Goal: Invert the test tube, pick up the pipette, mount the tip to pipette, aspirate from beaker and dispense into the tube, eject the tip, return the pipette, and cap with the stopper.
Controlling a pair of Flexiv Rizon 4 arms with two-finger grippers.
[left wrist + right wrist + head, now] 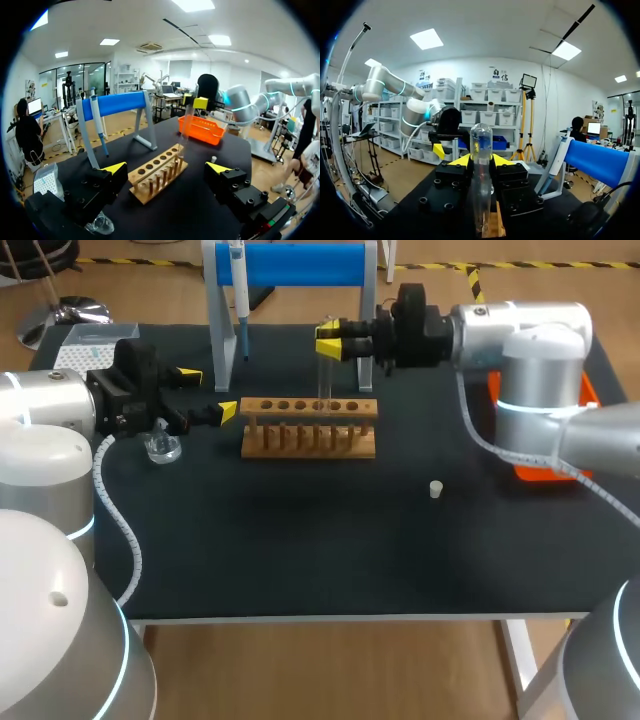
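Observation:
My right gripper (330,340) is shut on a clear test tube (324,380), which hangs upright just above the wooden rack (308,426). In the right wrist view the tube (481,142) stands between the yellow tips of that gripper (481,161), rounded end up. My left gripper (208,392) is open at the rack's left end and holds nothing; the small glass beaker (162,448) sits beside it. The pipette (240,300) hangs on the blue stand (300,264). A white stopper (436,489) lies on the mat right of the rack.
A tip box (85,344) sits at the back left corner. An orange tray (545,473) stands at the right edge, partly behind my right arm. In the left wrist view the rack (157,172) lies ahead of the open gripper (166,168).

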